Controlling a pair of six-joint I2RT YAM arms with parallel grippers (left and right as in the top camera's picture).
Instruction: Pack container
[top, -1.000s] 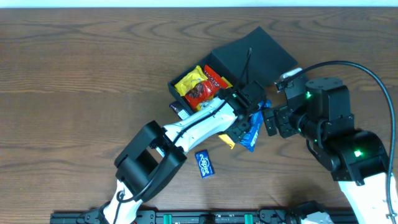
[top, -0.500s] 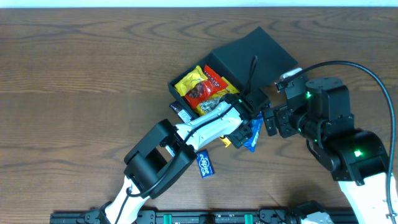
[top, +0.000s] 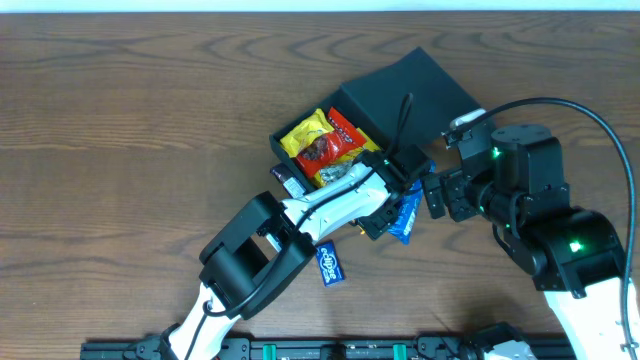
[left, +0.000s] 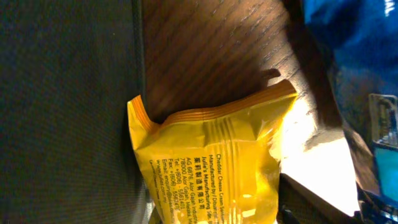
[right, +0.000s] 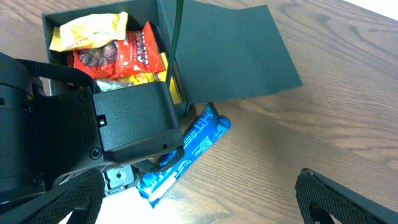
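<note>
The dark container (top: 283, 143) stands open with its flat lid (top: 410, 82) folded back, and yellow and red snack packets lie inside. My left gripper (top: 385, 212) hangs just outside the container's near wall (left: 62, 93). In the left wrist view a yellow snack packet (left: 214, 162) lies in the lower part of the picture, with bare wood above it. My right gripper (top: 433, 195) stands wide open beside it, with a blue packet and bare wood in view between its fingers (right: 339, 199). The blue packet (right: 189, 146) lies between the two grippers.
A small dark blue packet (top: 329, 263) lies on the table nearer the front edge. A dark wrapper (top: 289, 181) rests against the container's left corner. The left arm's wrist block (right: 130, 118) crowds the container's near side in the right wrist view.
The left gripper has shifted a little and now covers the yellow packet that showed beside its fingers. Its elbow swung right. The right arm has not moved.
</note>
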